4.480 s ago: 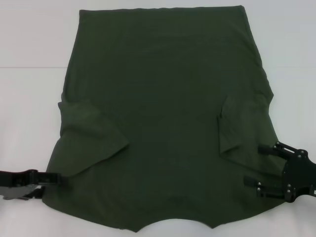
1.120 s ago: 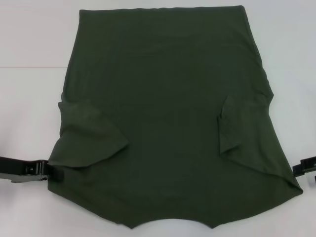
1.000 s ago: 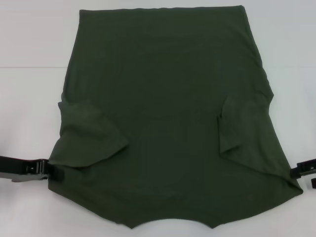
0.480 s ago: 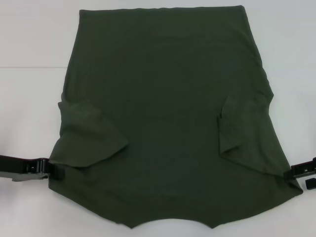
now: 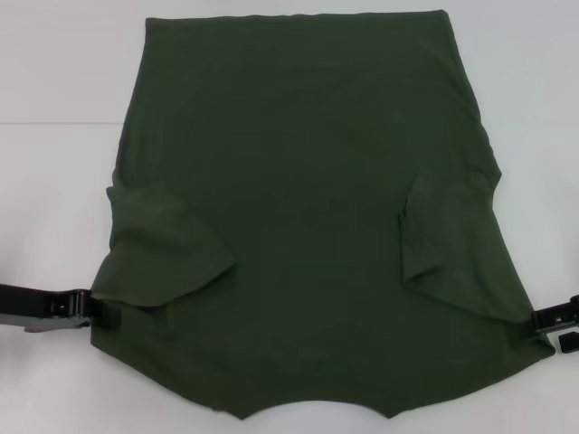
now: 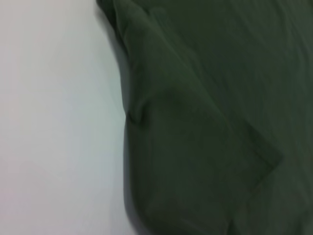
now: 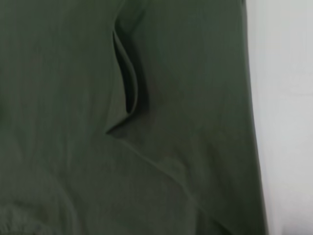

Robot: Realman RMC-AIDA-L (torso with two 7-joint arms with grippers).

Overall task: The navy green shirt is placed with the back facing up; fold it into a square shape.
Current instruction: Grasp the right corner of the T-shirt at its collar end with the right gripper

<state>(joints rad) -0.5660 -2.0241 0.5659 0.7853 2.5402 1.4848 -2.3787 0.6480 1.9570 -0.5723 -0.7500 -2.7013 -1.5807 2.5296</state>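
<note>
From my head camera, the navy green shirt (image 5: 308, 217) lies flat on the white table (image 5: 54, 199), both sleeves folded inward, its near edge cut off by the frame. The left claw (image 5: 90, 313) meets the shirt's left edge; the right claw (image 5: 552, 327) sits at the right corner, half out of frame. The left claw grips the shirt; the right is open. Left wrist: only folded sleeve (image 6: 195, 161) and table. Right wrist: the other sleeve (image 7: 161, 98), no fingers visible.

Right end effector (image 5: 554, 327) has withdrawn to the shirt's (image 5: 308, 217) edge.
</note>
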